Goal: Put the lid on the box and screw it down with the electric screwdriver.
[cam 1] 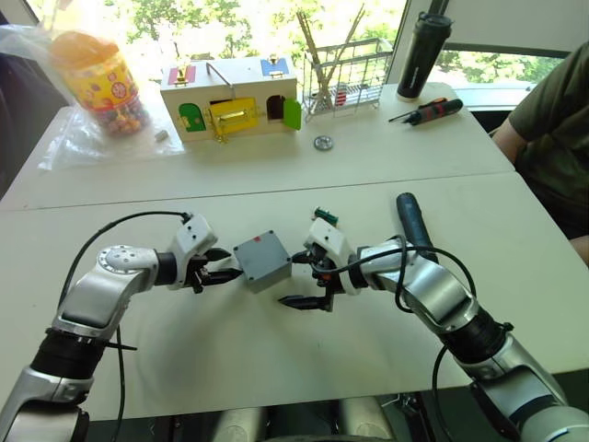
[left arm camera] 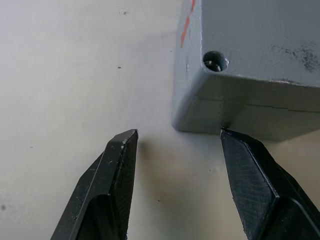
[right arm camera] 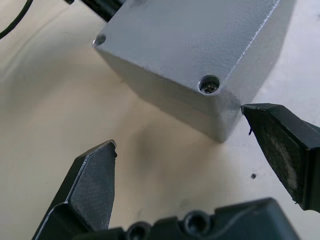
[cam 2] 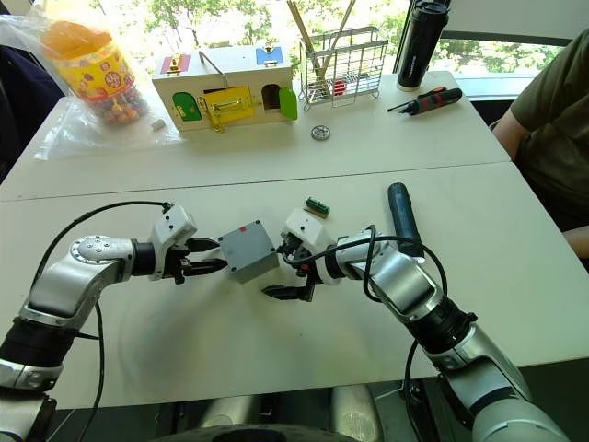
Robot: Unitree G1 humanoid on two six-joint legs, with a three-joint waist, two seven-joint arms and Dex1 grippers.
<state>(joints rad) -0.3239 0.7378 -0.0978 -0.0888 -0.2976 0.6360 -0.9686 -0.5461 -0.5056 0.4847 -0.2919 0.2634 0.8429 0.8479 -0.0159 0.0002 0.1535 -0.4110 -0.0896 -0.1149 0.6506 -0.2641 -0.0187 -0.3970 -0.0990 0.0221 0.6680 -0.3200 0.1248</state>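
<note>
I had the box point(cam 1: 262, 260) sitting on the near white table point(cam 1: 276, 350), right between my two grippers, with the lid point(right arm camera: 190, 40) already seated flat on top of it; the seam between lid and body showed in the left wrist view, and a screw sat down in a corner hole point(left arm camera: 215, 61). My left gripper point(cam 1: 219, 266) was released, fingers spread, tips just at the box's left corner, one fingertip point(left arm camera: 235, 145) nearly touching the wall — contact I couldn't confirm. My right gripper point(cam 1: 304, 281) was also released, jaws wide, straddling the box's right corner without clamping it. The electric screwdriver point(cam 1: 413, 221) lay flat on the table beside my right forearm, untouched. On the far table stood the wooden box with coloured doors point(cam 1: 230, 99), a wire rack point(cam 1: 345, 78), a black bottle point(cam 1: 421, 53) and a small black-and-orange screwdriver point(cam 1: 428, 111). A person's sleeve point(cam 1: 552, 120) showed at the right edge.
</note>
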